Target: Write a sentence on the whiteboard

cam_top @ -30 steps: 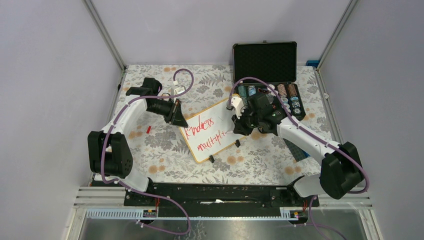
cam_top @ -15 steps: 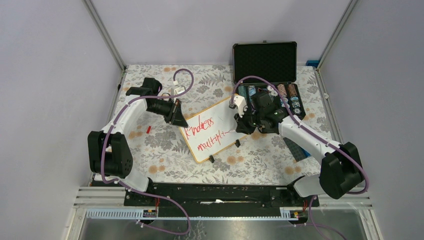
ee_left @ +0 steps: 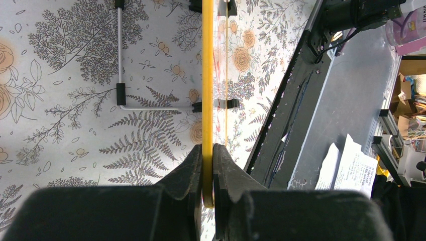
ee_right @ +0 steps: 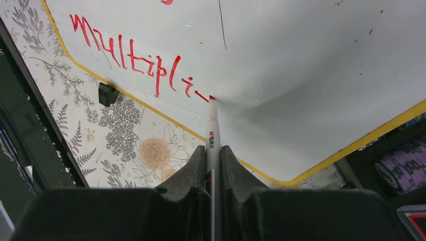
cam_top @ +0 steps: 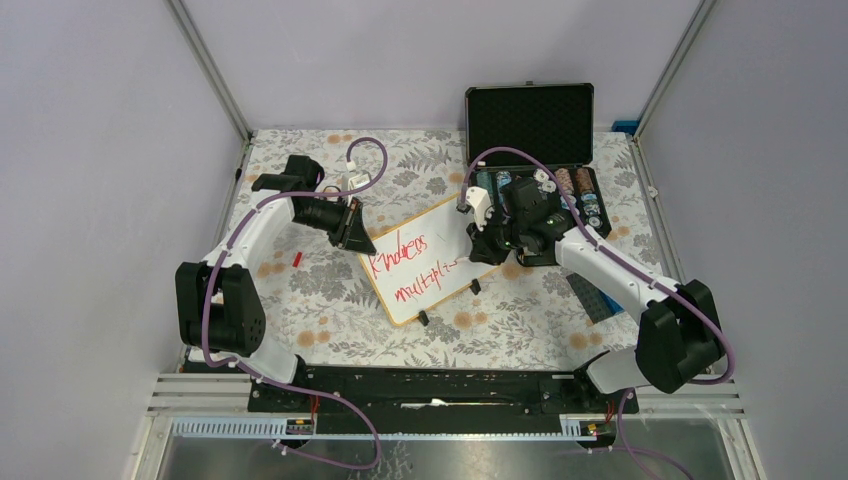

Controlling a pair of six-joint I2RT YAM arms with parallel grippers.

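Note:
The whiteboard (cam_top: 440, 235) lies tilted at the table's middle, with red lettering (cam_top: 398, 253) in two lines. My left gripper (cam_top: 352, 231) is shut on its left rim; the left wrist view shows the yellow rim (ee_left: 207, 90) edge-on between the jaws of my left gripper (ee_left: 207, 155). My right gripper (cam_top: 487, 245) is shut on a white marker (ee_right: 211, 125). Its red tip touches the board (ee_right: 311, 60) just after the second line "multipli-" (ee_right: 130, 60), where my right gripper (ee_right: 213, 155) holds it at a slant.
An open black case (cam_top: 530, 125) with stacked poker chips (cam_top: 578, 190) stands behind the right arm. A small red object (cam_top: 297, 258) lies on the floral cloth left of the board. The board's black feet (cam_top: 424, 318) stick out at its near edge.
My right gripper has shifted slightly with the marker along the second line. The left arm and the board have not moved.

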